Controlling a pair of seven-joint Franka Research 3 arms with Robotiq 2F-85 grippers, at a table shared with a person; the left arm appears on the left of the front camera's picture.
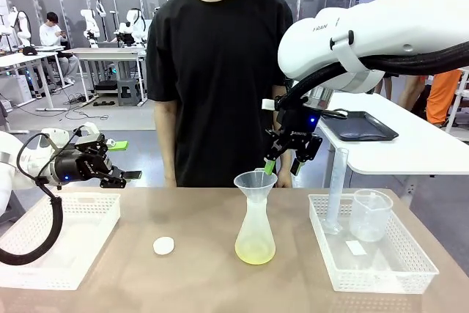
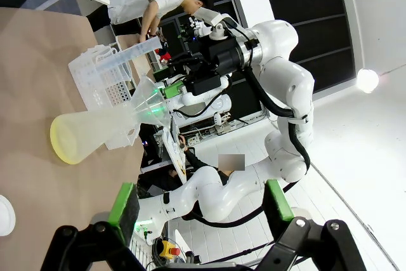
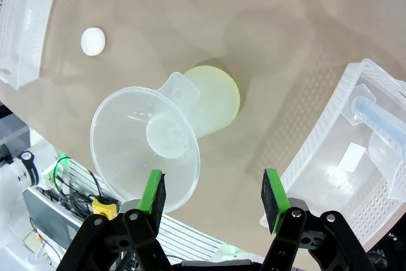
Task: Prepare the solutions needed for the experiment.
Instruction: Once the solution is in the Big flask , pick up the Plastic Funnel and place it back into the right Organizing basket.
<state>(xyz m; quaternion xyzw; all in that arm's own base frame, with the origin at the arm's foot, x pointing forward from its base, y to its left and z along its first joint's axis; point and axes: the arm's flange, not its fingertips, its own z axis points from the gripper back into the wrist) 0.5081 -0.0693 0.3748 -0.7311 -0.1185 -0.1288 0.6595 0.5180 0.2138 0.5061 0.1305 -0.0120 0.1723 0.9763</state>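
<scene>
A clear conical flask (image 1: 255, 229) stands mid-table with a plastic funnel (image 1: 255, 180) in its neck. The solutions (image 1: 255, 255) lie as a shallow pale yellow layer in its bottom. My right gripper (image 1: 283, 164) hangs open just above and to the right of the funnel, holding nothing. In the right wrist view the funnel (image 3: 144, 147) and the yellow flask bottom (image 3: 216, 96) sit below the open fingers (image 3: 154, 193). My left gripper (image 1: 122, 159) stands open at the left above a white basket (image 1: 55, 243). From the left wrist, the flask (image 2: 95, 136) shows beyond my open left gripper (image 2: 200, 211).
A small white round cap (image 1: 163, 245) lies on the table left of the flask. At the right, a second white basket (image 1: 399, 263) holds a graduated cylinder (image 1: 335, 190) and a clear beaker (image 1: 368, 214). A person in a black shirt stands at the far edge.
</scene>
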